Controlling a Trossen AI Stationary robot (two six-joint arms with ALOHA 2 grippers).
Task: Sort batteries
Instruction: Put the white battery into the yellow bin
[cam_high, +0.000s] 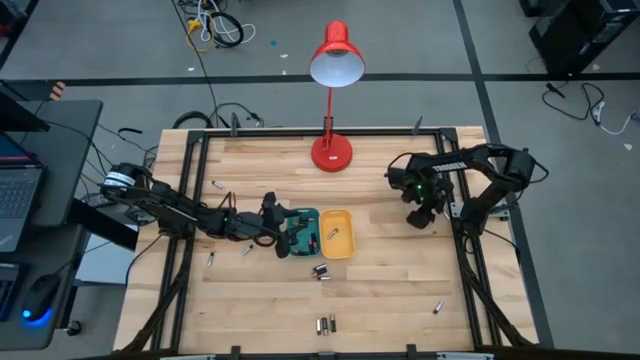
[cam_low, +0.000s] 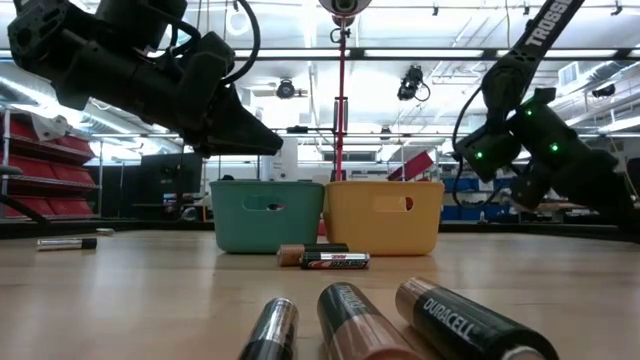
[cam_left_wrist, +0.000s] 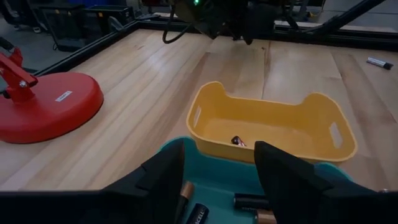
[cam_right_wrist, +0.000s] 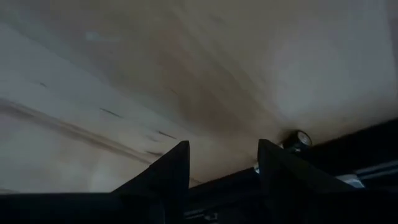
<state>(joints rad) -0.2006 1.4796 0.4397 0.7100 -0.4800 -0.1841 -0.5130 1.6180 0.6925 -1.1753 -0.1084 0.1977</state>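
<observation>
A teal tray (cam_high: 305, 232) and a yellow tray (cam_high: 337, 233) sit side by side mid-table. My left gripper (cam_left_wrist: 217, 180) hovers open over the teal tray (cam_left_wrist: 217, 193), which holds a few batteries (cam_left_wrist: 252, 201). The yellow tray (cam_left_wrist: 267, 124) holds one small battery (cam_left_wrist: 238, 141). Loose batteries lie on the wood: a pair (cam_high: 321, 271) just before the trays, more near the front edge (cam_high: 325, 323), one to the right (cam_high: 437, 307), others on the left (cam_high: 211, 258). My right gripper (cam_high: 418, 217) waits open above the table's right side (cam_right_wrist: 224, 174), holding nothing.
A red desk lamp (cam_high: 331, 150) stands on its round base at the table's far middle. A black metal frame (cam_high: 190, 200) runs along the table edges. In the low view, large batteries (cam_low: 460, 320) lie close to the camera, before the trays (cam_low: 267, 215).
</observation>
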